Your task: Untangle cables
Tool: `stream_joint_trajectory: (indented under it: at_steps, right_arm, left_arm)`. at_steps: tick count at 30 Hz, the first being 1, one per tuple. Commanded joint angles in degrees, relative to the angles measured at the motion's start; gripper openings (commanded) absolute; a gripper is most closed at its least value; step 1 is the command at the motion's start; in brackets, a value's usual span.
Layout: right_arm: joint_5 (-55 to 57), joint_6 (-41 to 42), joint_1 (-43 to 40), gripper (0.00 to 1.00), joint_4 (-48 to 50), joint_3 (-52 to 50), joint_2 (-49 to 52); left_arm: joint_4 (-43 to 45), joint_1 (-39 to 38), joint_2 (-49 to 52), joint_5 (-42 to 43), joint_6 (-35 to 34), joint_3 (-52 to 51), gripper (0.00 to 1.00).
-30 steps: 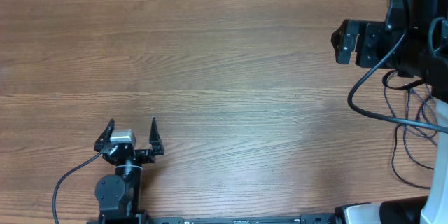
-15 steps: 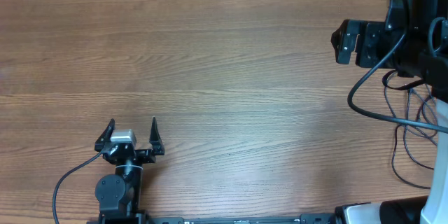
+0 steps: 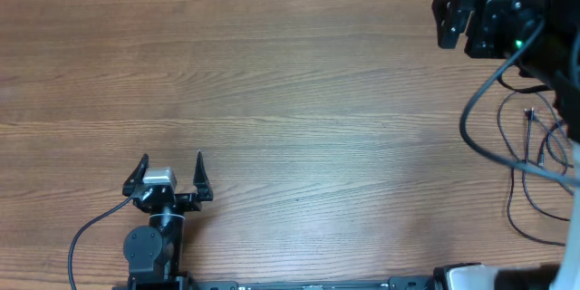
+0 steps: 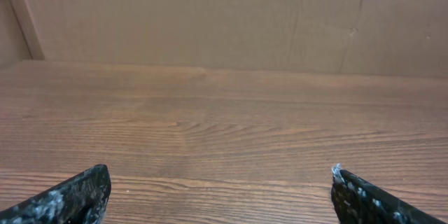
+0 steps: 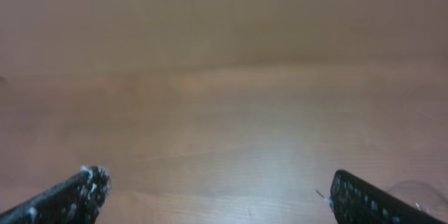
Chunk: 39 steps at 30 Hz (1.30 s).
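Gripper work begins at the near edge: the left gripper (image 3: pixel 171 159) sits low at the near-left of the table (image 3: pixel 299 82), its jaws spread wide and holding nothing, and its wrist view shows only bare wood ahead. It is well apart from the job, so I would leave it parked until a second hold is needed. Farther along, at the table's right edge, the cables (image 3: pixel 508 204) lie as thin black cords in loose overlapping loops, with one small plug end (image 3: pixel 528 115) on the pile's far side. The right arm (image 3: pixel 544 45) and its thicker wire (image 3: pixel 465 120) hide part of them, so the crossings cannot be read fully. Farthest, at the far right, the right gripper (image 3: pixel 450 20) hangs above the wood, jaws likewise wide apart and empty, its own view too blurred to show any cord. The step in hand is raising the right gripper; a reach could follow: bring that gripper nearer, over the pile, choose one free strand close to a plug and never the arm's own wire, close gently, then draw it leftward onto open wood slowly, so loops slip rather than tighten.
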Motion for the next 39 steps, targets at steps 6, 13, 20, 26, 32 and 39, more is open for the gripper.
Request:
stream_joint_trajectory:
  at_steps: [6, 13, 20, 26, 32, 39]
  right_arm:
    - [-2.4, 0.15, 0.17, 1.0, 34.97, -38.49, -22.82]
    - [-2.4, 0.15, 0.15, 1.0, 73.46, -79.17, -41.79]
    - [-2.38, 0.15, 0.15, 1.0, 106.14, -107.21, -52.89]
    - [-2.34, 0.13, 0.15, 1.0, 123.95, -122.38, -57.02]
    - [-1.75, 0.13, 0.13, 1.0, 126.4, -130.07, -60.72]
    - [-1.27, -0.09, 0.11, 1.0, 114.44, -130.16, -65.48]
  left_arm:
    - [-0.13, -0.26, -0.5, -0.39, 1.11, -0.22, 1.0]
    - [-0.13, -0.26, -0.5, -0.37, 1.11, -0.22, 1.0]
    - [-0.13, -0.26, -0.5, -0.39, 1.11, -0.22, 1.0]
    - [-0.13, -0.26, -0.5, -0.39, 1.11, -0.22, 1.0]
    - [-0.13, -0.26, -0.5, -0.37, 1.11, -0.22, 1.0]
    - [-0.13, -0.26, -0.5, -0.37, 1.11, -0.22, 1.0]
